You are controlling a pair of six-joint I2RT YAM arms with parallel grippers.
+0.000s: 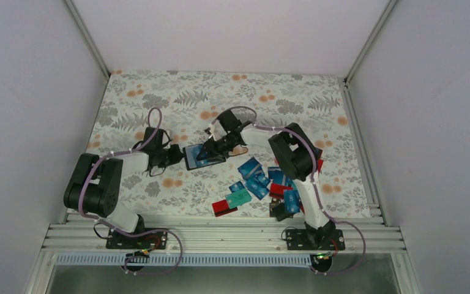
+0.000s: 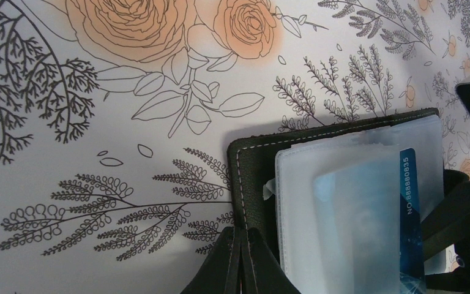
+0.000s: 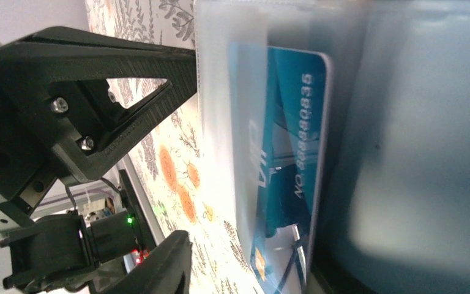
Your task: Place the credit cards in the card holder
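Pinning the card holder (image 1: 193,160) open on the floral cloth (image 1: 159,98), just left of centre in the top view, with the left gripper (image 1: 179,155). Clamping its jaws together on the stitched black cover at the holder's left edge, at the bottom centre of the left wrist view. Reaching the right gripper (image 1: 206,153) in over the holder from the right. Holding its jaws wide apart, one finger left and the other right of centre at the bottom edge of the right wrist view, gripping nothing. Showing one blue card (image 3: 294,141) sitting partly inside a clear sleeve (image 2: 343,202), its numbered edge poking out toward the right of the left wrist view. Leaving the other credit cards (image 1: 258,184) heaped loosely on the cloth at lower right of centre in the top view, mostly blue with red and teal among them, well apart from the holder.
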